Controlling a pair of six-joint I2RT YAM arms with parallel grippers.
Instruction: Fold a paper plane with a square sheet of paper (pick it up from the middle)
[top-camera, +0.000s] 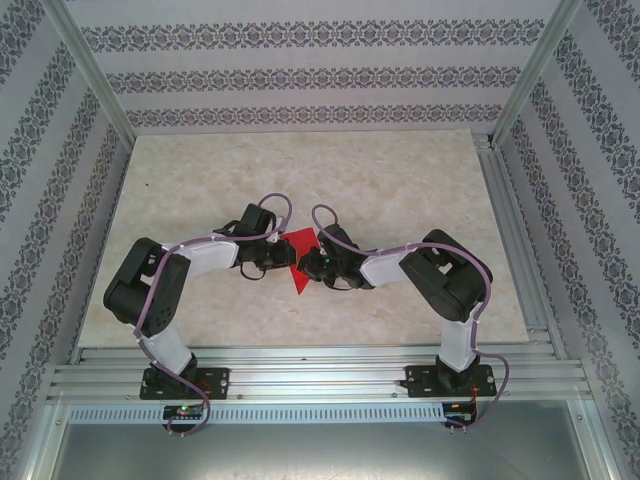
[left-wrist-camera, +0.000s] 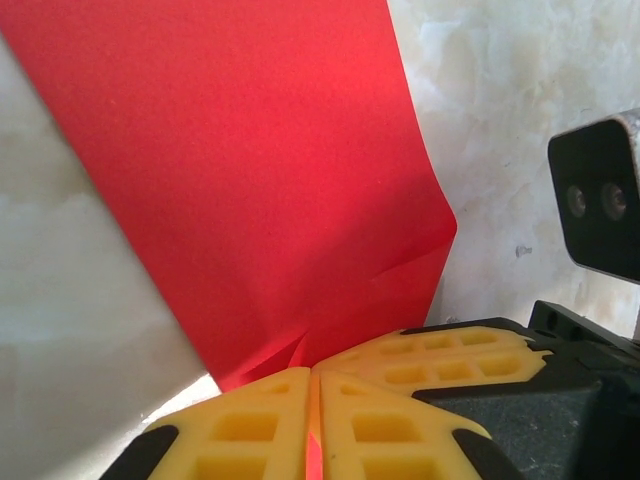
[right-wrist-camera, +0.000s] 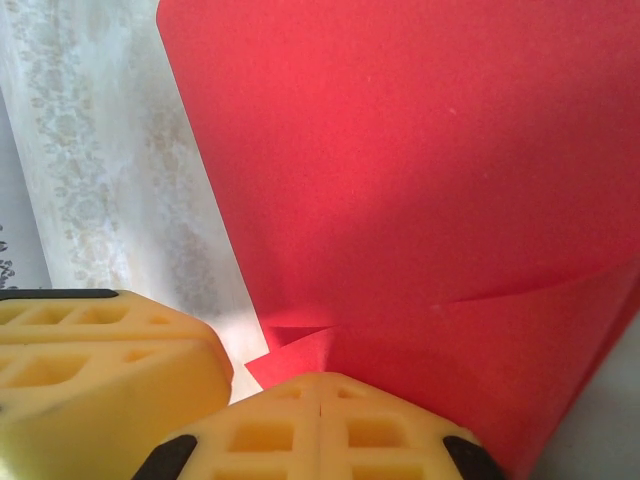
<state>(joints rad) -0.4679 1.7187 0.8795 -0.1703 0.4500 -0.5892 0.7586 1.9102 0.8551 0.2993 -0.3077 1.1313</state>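
The square sheet of paper is bright red and sits mid-table between the two grippers, which meet tip to tip over it. In the left wrist view the paper slopes up and away, with a crease near its lower edge. My left gripper is nearly shut, and a thin red strip shows between its yellow fingers. The right gripper's yellow fingers press in just beside it. In the right wrist view my right gripper is shut on the sheet's edge, and the paper rises from its tips.
The marble-patterned tabletop extends around the paper on all sides. An aluminium rail runs along the near edge and holds both arm bases. Patterned walls and frame posts enclose the back and sides.
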